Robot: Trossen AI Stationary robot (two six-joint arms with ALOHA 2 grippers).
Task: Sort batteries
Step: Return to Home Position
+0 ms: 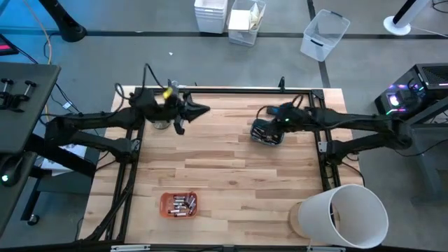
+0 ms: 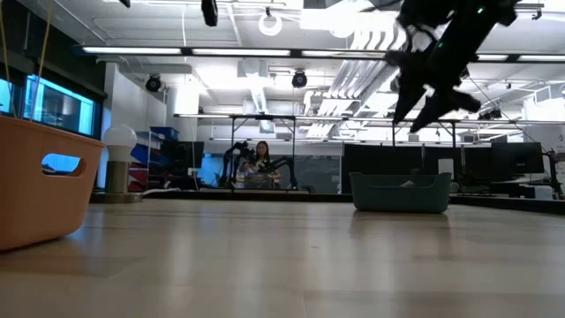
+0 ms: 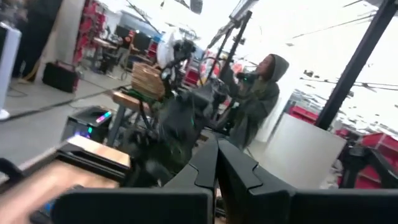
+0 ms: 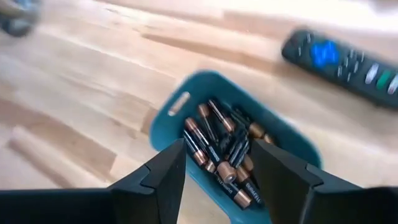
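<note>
A teal tray [image 4: 181, 102] holds several batteries [image 4: 224, 149], dark with copper ends, lying heaped on its floor. My right gripper [image 4: 224, 180] hangs open just above them, one finger to each side of the heap, with nothing between the fingers. In the high view this gripper [image 1: 269, 130] is over the tray [image 1: 260, 137] at the table's far right. A second, orange tray [image 1: 166, 204] near the front edge holds several more batteries [image 1: 183, 204]. My left gripper [image 1: 203, 110] is shut and empty, up in the air somewhat left of the table's middle, pointing toward the right arm.
A dark remote [image 4: 348, 59] with coloured buttons lies on the wood beyond the teal tray. A white bucket [image 1: 346, 215] stands upright at the near right corner. Bare wood stretches between the two trays. A person stands in the room beyond the table.
</note>
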